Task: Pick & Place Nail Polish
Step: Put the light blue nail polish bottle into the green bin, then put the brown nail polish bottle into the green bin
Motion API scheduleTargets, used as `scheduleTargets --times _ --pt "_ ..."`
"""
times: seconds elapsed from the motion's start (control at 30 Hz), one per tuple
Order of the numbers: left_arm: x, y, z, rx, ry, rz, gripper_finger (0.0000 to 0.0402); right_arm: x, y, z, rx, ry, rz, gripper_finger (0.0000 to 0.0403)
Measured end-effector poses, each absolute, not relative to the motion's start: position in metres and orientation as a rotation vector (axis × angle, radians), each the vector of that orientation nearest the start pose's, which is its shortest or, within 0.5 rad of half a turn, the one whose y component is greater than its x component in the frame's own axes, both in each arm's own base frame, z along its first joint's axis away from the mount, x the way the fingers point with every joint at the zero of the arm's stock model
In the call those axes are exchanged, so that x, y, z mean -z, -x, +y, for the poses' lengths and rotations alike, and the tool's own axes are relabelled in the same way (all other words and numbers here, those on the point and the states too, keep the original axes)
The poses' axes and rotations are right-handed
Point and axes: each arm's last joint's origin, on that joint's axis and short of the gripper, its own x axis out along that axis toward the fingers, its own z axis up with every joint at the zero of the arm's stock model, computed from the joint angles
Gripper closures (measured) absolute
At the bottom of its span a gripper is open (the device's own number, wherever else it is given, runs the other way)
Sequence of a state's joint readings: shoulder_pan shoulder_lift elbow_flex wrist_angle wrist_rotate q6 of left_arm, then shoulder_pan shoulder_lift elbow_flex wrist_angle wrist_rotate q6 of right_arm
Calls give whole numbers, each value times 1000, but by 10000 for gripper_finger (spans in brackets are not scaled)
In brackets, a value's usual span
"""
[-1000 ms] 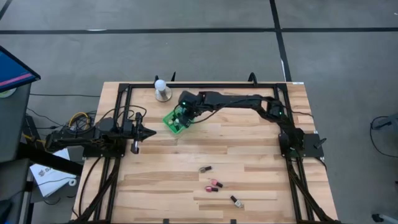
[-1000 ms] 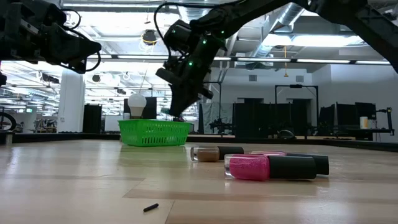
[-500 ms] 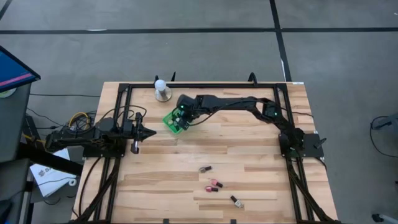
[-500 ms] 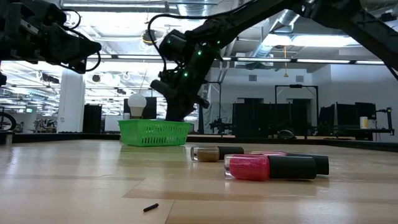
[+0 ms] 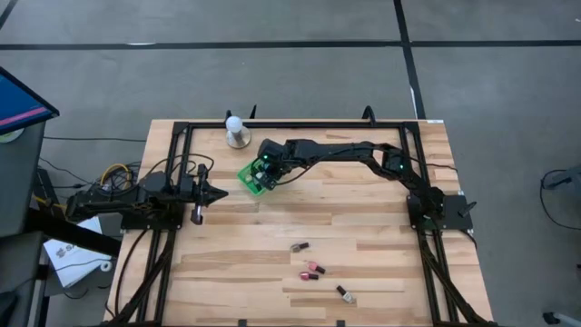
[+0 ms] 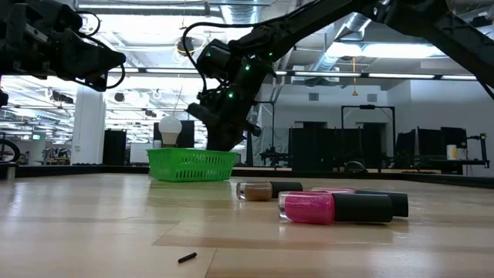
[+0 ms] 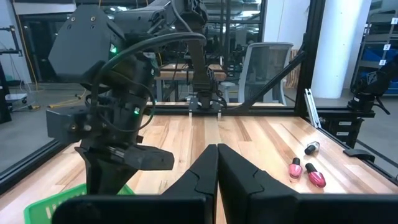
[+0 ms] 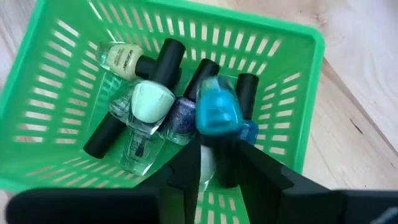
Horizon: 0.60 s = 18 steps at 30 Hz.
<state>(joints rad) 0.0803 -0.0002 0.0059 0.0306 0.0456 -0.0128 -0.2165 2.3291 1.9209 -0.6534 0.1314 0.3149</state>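
A: So, how does the counter (image 5: 363,236) stand?

B: Mostly bare wood. The right arm reaches across to the green basket (image 5: 254,177) near the far edge, beside a white ball (image 5: 234,123) on its round base. The left arm waits at the left edge, off the work.

A: And the right gripper (image 8: 208,163)?

B: It hangs right over the basket, fingers spread a little. A teal bottle (image 8: 217,111) shows just off the fingertips, blurred, above the heap. I judge it is being let go or has just dropped; whether the fingers touch it I cannot tell, though they look parted, not clamped.

A: The left gripper (image 7: 216,171)?

B: Closed, fingers pressed together, holding nothing.

A: How much polish is in?

B: The right wrist view shows a cluster on the basket floor: a pale green bottle (image 8: 144,102), a pale yellow one (image 8: 119,57), a speckled dark one, several black caps. Five or six, at a guess; some overlap.

A: What is left?

B: Four bottles lie on the near part of the counter, well apart from the basket: a brownish bottle (image 5: 300,246), two pink ones (image 5: 313,271) close together, and a dark one (image 5: 345,294) nearest the edge. So the job seems past halfway, with those four to fetch.
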Motion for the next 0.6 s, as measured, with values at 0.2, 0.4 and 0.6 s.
scheduleTargets --times 0.2,0.4,0.6 --pt "-168 -97 7 -35 10 -37 400 -172 -483 -110 477 -321 1015 287" --pt "-168 -97 7 -35 10 -37 400 -219 -483 -107 423 -239 1015 228" --pt "-168 -97 6 -35 10 -37 400 -275 -474 -84 336 -136 1011 183"
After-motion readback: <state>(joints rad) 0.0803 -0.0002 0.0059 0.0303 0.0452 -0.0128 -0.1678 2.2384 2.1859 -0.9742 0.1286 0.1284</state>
